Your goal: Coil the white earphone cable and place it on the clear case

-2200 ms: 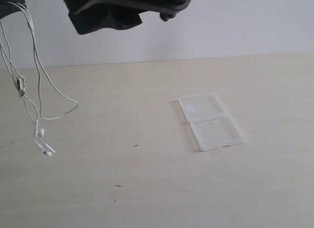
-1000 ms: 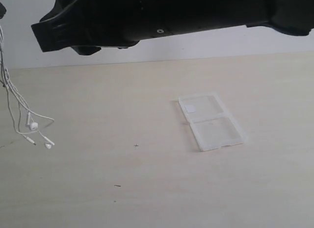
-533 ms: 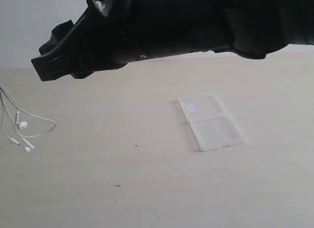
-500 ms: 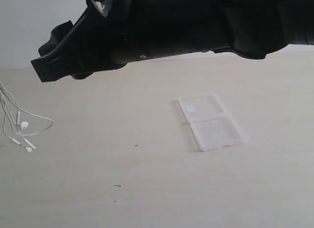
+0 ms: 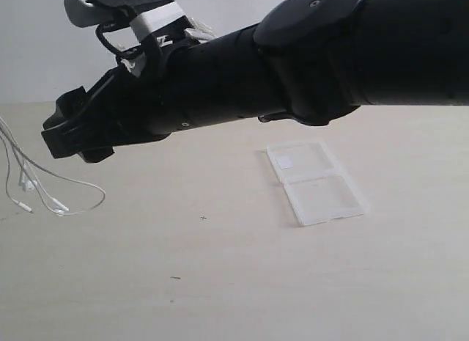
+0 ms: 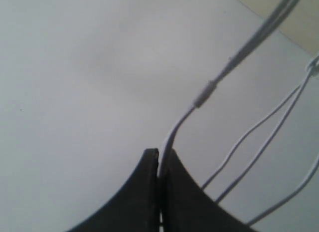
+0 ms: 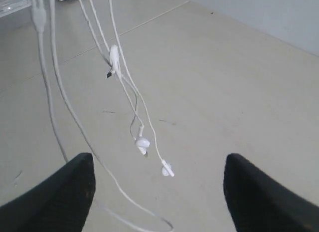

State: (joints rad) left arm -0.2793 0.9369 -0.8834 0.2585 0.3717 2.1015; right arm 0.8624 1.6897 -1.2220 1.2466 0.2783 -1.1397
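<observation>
The white earphone cable [image 6: 203, 96] is hung from the left pincer [image 6: 159, 159], clamped on it, at the exterior view's left edge, so its strands can be gathered by the wide-apart right pincer [image 7: 159, 192].

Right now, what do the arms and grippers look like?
Right arm: bulky black shells, rounded joint. Near its wrist, a white-grey mount with looped black cables. Right gripper: blunt, black. Left gripper: black, curved, tapering thin.

The thin white earphone cable [image 7: 114, 56] hung in loose strands, earbuds [image 7: 143, 142] dangling; the flat translucent plastic case [image 5: 315, 181] lay open on the tabletop [image 5: 220, 282], well apart.
</observation>
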